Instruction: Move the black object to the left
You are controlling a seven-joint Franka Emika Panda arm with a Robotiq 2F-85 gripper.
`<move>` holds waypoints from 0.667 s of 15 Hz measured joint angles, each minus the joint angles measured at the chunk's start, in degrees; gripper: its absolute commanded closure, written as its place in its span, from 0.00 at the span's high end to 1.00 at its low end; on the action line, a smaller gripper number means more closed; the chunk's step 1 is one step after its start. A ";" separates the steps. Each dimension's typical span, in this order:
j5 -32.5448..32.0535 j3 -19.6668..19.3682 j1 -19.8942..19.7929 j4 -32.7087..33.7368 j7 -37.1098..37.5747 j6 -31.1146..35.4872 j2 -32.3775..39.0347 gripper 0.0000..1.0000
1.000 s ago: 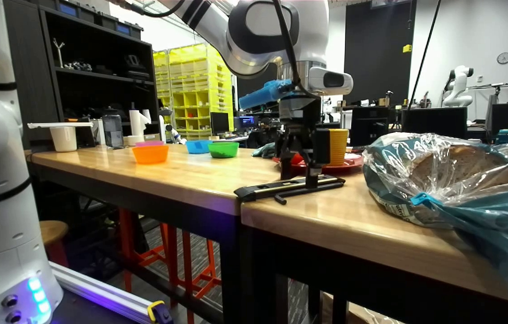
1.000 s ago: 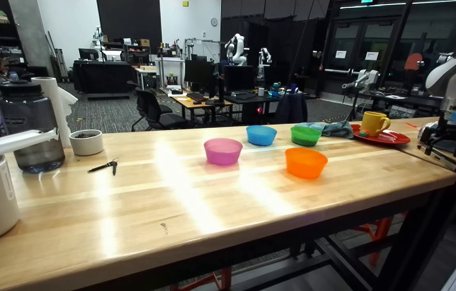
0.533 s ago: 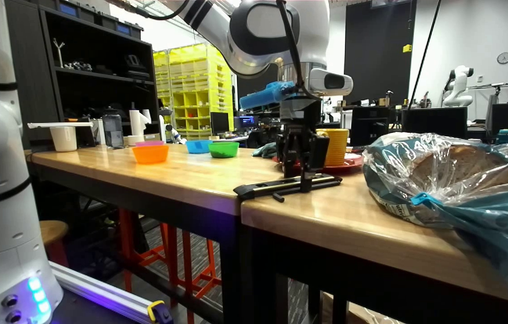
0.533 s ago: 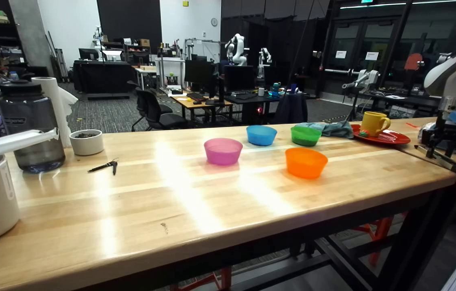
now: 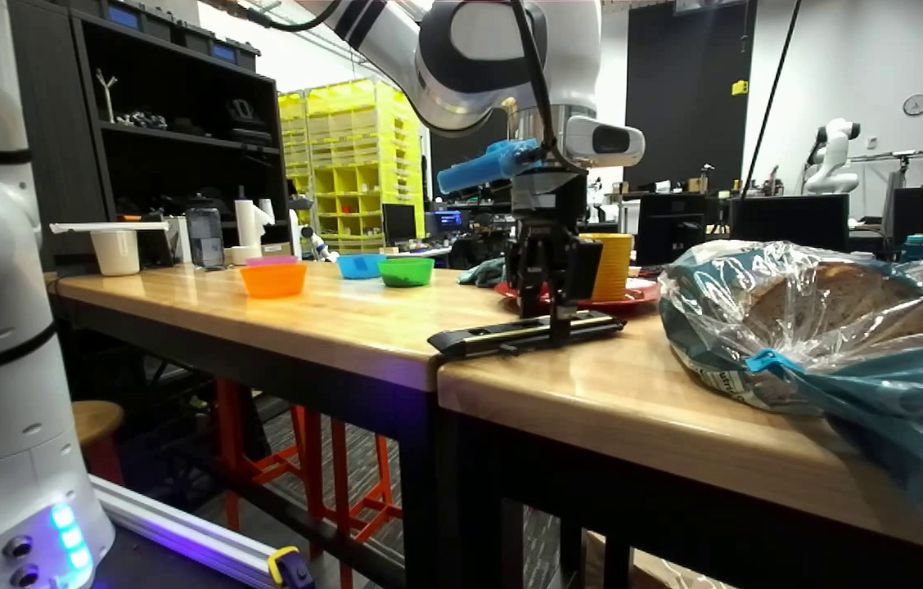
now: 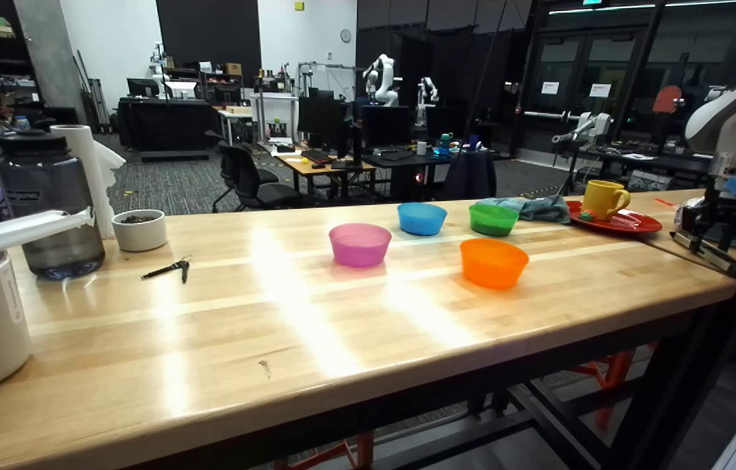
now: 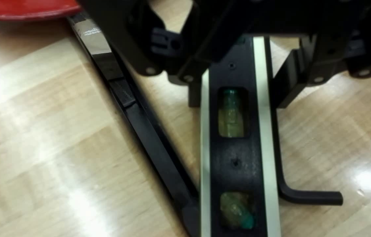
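On the counter (image 7: 40, 148) near the red plate (image 7: 24, 10), the black level (image 7: 234, 148) lies with its long axis running straight through the end effector (image 7: 238, 100), which appears to pinch it across its width, so the leftward move looks ready.
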 measured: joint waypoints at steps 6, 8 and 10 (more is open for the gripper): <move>0.00 0.44 0.01 1.14 0.00 -4.43 -3.33 0.31; 0.00 0.84 0.01 1.49 0.00 -6.61 -4.90 0.31; -0.06 1.44 0.02 1.55 0.00 -8.19 -6.69 0.31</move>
